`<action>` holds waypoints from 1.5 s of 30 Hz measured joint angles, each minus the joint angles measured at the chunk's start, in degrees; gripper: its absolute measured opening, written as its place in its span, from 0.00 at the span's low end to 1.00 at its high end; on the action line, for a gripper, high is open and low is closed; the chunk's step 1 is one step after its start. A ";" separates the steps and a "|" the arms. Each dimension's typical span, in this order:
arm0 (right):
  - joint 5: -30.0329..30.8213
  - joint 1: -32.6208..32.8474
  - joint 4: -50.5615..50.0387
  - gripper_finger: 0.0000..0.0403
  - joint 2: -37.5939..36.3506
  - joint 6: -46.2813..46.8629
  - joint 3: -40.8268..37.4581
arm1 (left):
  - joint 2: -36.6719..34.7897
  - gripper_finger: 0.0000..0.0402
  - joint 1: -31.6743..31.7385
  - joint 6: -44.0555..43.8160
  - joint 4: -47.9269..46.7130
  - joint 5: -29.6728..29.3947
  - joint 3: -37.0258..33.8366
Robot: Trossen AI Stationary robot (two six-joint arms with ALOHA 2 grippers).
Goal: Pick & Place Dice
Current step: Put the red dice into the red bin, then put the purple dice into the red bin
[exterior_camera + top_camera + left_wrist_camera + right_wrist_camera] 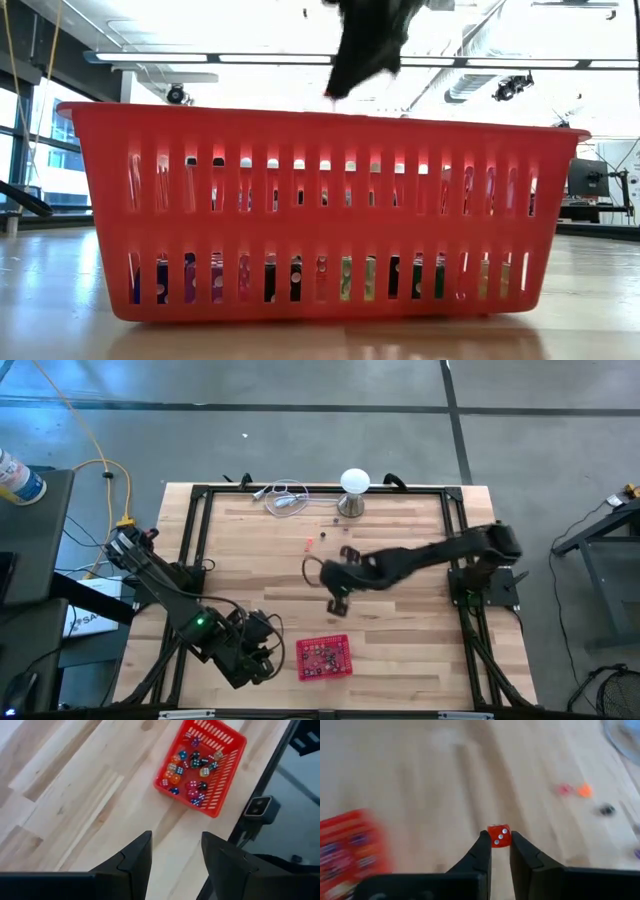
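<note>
Carry step: right gripper (500,842) clenched on 1 small red plastic die (499,835) above mid-table, next move calls for release over red mesh basket (324,658) at the front edge; left gripper (175,855) waits released.

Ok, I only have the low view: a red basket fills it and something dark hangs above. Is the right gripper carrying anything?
Observer: Yes. The right gripper is shut on a red die, above the table.
Operator: Is it over the basket?
Observer: Not yet. From above, it is short of the basket, nearer the table's middle.
Operator: Any dice left out?
Observer: A few loose dice lie on the wood near the white-topped stand.
Operator: And the left arm?
Observer: The left gripper is open and empty beside the basket.
</note>
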 joint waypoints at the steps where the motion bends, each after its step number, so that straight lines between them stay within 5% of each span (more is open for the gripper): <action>1: -0.05 1.87 0.17 0.05 -1.57 -0.74 0.02 | 0.16 0.41 -0.02 0.58 0.12 0.00 0.00; 6: -2.27 11.41 1.55 0.05 -4.70 -0.49 0.02 | 0.94 0.41 -0.48 4.03 3.44 -0.03 0.00; 14: -2.09 21.12 5.30 0.06 -0.79 17.26 0.00 | 2.97 0.41 -1.33 7.15 6.30 -0.90 -0.02; 18: -2.57 23.49 6.64 0.14 2.31 26.18 0.01 | 4.72 0.41 -1.67 10.33 8.63 -1.50 -0.01; 34: -7.07 19.60 7.77 0.41 9.02 38.36 0.02 | 10.40 0.41 -4.67 6.73 13.58 2.55 0.00; 45: -8.38 13.91 1.79 0.35 3.04 32.75 0.07 | 10.38 0.41 -5.79 2.70 8.57 0.27 0.00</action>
